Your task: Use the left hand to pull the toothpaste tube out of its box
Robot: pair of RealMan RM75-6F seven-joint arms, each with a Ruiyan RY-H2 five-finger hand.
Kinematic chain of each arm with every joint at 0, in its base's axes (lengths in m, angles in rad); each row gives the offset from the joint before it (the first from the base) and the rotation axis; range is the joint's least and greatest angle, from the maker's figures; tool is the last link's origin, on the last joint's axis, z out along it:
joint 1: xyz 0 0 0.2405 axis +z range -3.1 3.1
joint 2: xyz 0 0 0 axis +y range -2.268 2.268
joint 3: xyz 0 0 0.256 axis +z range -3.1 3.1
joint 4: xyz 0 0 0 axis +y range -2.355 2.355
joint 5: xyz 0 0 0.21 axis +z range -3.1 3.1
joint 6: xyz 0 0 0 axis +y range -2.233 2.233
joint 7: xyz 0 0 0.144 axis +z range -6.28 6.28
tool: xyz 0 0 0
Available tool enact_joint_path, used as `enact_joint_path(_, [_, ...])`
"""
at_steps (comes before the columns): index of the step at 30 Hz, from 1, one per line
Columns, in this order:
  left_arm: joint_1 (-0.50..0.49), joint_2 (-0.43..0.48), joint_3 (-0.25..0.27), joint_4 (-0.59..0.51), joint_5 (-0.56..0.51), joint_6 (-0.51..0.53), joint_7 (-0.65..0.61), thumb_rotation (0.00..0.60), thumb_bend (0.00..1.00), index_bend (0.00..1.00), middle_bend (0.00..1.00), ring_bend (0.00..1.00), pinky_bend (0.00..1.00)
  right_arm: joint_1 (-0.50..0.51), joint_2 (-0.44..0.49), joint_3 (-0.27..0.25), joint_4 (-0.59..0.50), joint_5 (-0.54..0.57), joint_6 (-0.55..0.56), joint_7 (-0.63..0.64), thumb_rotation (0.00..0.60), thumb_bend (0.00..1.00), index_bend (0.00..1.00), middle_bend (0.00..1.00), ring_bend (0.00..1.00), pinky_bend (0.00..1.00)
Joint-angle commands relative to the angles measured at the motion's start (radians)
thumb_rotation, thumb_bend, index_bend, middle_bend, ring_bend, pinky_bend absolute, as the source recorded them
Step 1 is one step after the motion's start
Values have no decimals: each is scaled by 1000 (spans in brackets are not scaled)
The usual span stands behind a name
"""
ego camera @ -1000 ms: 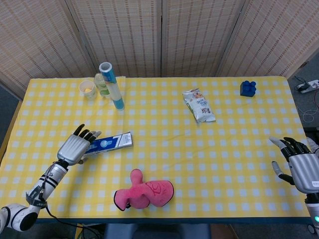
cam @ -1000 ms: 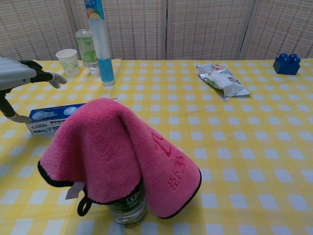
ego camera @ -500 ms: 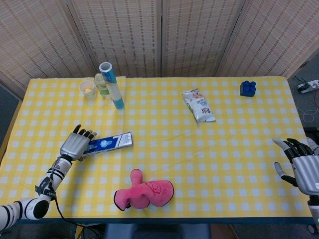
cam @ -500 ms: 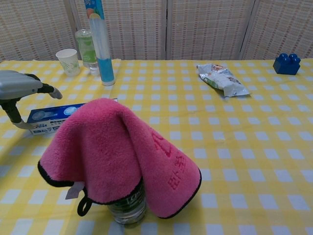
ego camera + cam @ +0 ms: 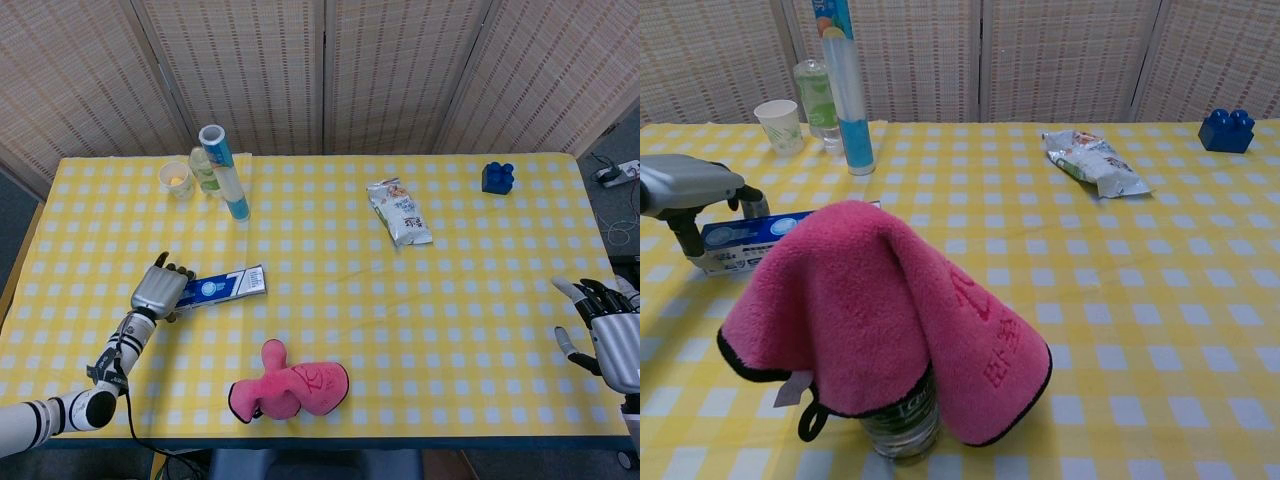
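Note:
The blue and white toothpaste box (image 5: 222,286) (image 5: 750,236) lies flat on the yellow checked table (image 5: 330,300), left of the middle. No tube shows outside it. My left hand (image 5: 157,290) (image 5: 688,183) arches over the box's left end. Its fingers (image 5: 754,203) curl down on the far side and the thumb comes down on the near side, so it grips that end. My right hand (image 5: 606,328) hovers at the table's right edge with its fingers spread and nothing in it. The chest view does not show it.
A pink towel (image 5: 292,388) (image 5: 880,310) drapes over a bottle at the front edge, close to the box. At the back left stand a paper cup (image 5: 176,179) (image 5: 777,124), a green bottle (image 5: 205,170) (image 5: 816,95) and a tall blue cylinder (image 5: 225,175) (image 5: 848,90). A snack packet (image 5: 400,213) (image 5: 1095,162) and a blue brick (image 5: 497,177) (image 5: 1226,130) lie further right.
My left hand has come down onto the box's left end, and its fingers went from stretched out to curled around it. The box stays in place. My right hand drifted slightly right.

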Motion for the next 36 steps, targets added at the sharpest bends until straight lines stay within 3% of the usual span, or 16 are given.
enact_joint_path(1, [-15,-11,4,10,-30,3,18,600,211,342,313,264,0,0,-1,0,2,1,-1,3,600,366,180,280,171,242])
enact_joint_path(15, [-33,-14,48,34,-60,66,95,600,218,430,421,324,0,2,-5,2,17,6,-7,17,600,366,180,280,170,241])
enact_joint_path(21, [-27,44,63,-29,-25,146,142,600,218,425,421,324,0,3,-8,1,23,-1,-6,25,600,366,180,280,170,242])
enact_joint_path(29, [-12,181,79,-197,75,309,250,600,218,423,421,317,0,-4,-12,-2,36,-8,8,42,600,366,180,280,170,242])
enact_joint_path(36, [16,263,66,-297,151,398,260,600,218,422,421,315,0,-7,-15,-3,49,-16,19,58,600,366,180,280,170,242])
